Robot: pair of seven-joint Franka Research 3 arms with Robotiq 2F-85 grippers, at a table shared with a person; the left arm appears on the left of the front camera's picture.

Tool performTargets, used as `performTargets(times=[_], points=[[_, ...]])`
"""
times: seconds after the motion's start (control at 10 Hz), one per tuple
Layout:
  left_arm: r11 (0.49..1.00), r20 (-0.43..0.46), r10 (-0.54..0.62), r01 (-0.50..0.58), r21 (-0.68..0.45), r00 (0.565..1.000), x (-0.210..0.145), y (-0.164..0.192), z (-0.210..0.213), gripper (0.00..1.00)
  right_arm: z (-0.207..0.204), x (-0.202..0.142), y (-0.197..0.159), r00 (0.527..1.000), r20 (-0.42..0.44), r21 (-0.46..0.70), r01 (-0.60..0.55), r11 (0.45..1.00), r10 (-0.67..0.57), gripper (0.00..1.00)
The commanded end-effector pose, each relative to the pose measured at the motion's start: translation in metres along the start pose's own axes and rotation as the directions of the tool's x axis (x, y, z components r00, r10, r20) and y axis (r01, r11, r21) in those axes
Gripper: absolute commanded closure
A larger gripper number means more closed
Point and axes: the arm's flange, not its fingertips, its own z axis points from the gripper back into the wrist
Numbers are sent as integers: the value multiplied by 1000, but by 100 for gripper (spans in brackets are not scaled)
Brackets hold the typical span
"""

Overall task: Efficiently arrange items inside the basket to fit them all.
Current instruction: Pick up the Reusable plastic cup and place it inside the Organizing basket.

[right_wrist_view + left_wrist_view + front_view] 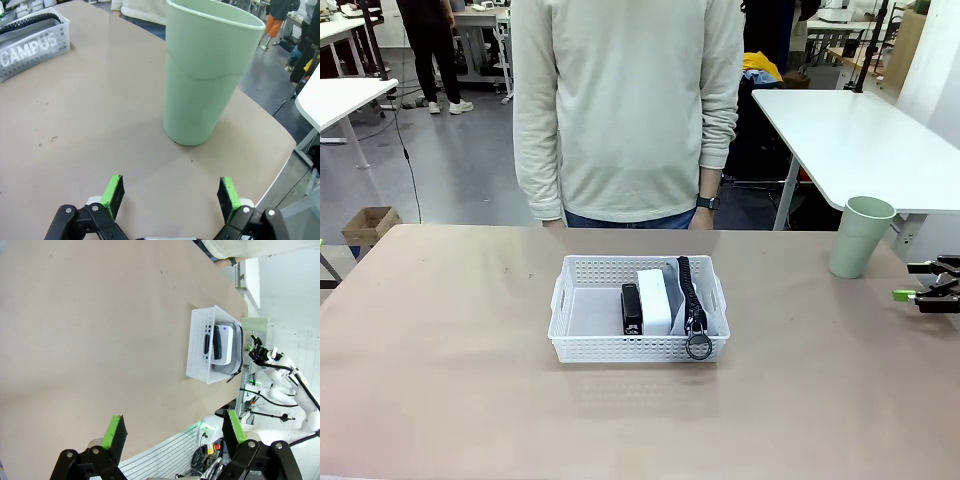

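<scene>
A smooth round cup (860,236) stands near the right edge of the counter (440,350). The left claw (175,419) and right claw (171,182) gape wide, empty.

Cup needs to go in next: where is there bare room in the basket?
Free: the left part of the basket, between its left wall and the stapler. Crowded: from the stapler rightward, the white box and grey pouch fill it to the right wall.

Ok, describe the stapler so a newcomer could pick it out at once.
On the tan table, find the white perforated basket in the middle. Three things sit side by side inside it. The stapler is the small black one, leftmost, next to the white box and then the grey pouch.
</scene>
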Motion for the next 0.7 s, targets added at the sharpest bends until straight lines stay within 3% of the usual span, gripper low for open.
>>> performTargets(times=[0.0, 0.2, 0.6], points=[[1000, -9, -18, 18, -3, 1000, -3, 3, 3, 0, -19, 0, -8, 999, 31, -58, 16, 998, -14, 0], [1000, -9, -18, 18, -3, 1000, -3, 3, 3, 0, -45, 5, -18, 992, 122, -45, 41, 998, -35, 0], [1000, -9, -18, 18, -3, 1000, -3, 3, 3, 0, -73, 0, -30, 995, 78, -71, 64, 995, -59, 0]])
